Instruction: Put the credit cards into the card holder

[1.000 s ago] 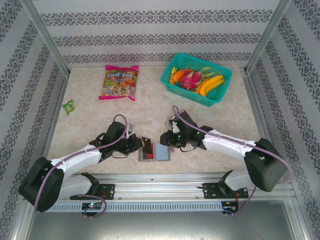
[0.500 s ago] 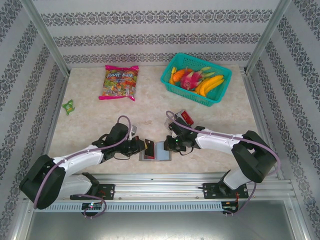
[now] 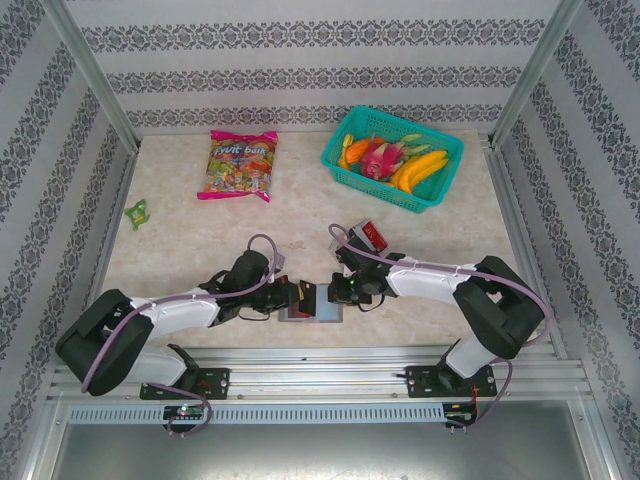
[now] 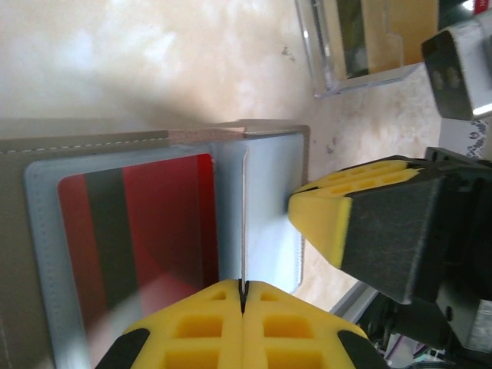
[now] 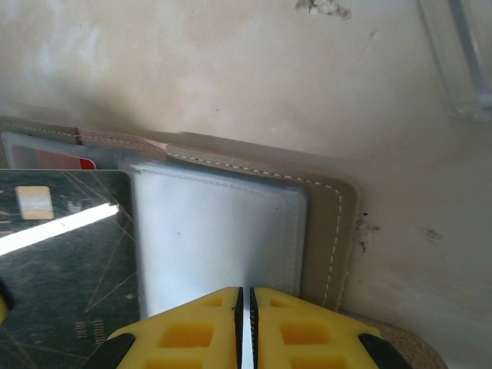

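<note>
Alignment matters most: the left gripper [image 4: 244,298], clenched on a black plastic credit card [image 5: 68,257], holds it on edge along the middle of the open tan-lined folding card holder [image 5: 332,231], flat between both arms; the right gripper [image 5: 246,307], fingers closed, pins its pale blue-gray panel [image 5: 219,231].

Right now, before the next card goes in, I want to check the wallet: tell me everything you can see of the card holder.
The card holder lies open and flat on the table between the arms. Stitched tan lining frames pale blue-gray sleeves; one holds a red card with a dark stripe. The shut right pincer touches the empty sleeve; the left pincer holds a black card over it.
</note>
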Robot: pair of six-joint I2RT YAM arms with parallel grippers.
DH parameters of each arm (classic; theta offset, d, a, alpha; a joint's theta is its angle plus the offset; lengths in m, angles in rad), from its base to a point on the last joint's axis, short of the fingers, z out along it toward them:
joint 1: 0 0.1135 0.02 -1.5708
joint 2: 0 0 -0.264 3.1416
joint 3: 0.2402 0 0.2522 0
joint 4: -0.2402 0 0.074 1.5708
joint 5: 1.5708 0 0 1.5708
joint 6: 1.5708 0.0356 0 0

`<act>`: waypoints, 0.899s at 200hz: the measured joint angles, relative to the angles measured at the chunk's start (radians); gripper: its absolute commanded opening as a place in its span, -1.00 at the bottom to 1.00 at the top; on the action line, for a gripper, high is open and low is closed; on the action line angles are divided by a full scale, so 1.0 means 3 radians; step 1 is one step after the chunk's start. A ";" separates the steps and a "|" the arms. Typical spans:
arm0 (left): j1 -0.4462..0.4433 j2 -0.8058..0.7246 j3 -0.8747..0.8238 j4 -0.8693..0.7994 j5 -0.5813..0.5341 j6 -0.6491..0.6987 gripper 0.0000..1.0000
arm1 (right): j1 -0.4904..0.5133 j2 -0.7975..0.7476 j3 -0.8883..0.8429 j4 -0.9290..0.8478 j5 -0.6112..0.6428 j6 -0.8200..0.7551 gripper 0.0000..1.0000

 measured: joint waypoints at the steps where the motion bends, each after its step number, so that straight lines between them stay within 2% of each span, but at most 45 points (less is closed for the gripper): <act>1: 0.0000 0.0004 0.0000 0.0000 -0.0001 0.0000 -1.00 | 0.0000 0.0001 0.0000 0.0000 0.0000 0.0000 -0.69; 110: -0.0057 -0.0005 -0.0003 -0.0053 -0.0200 0.0022 -1.00 | 0.0000 0.0010 0.0000 0.0008 0.0000 0.0000 -0.70; 180: -0.0175 0.0312 0.0061 0.0112 -0.0235 0.0020 -1.00 | 0.0000 0.0014 0.0000 0.0031 0.0000 0.0003 -0.68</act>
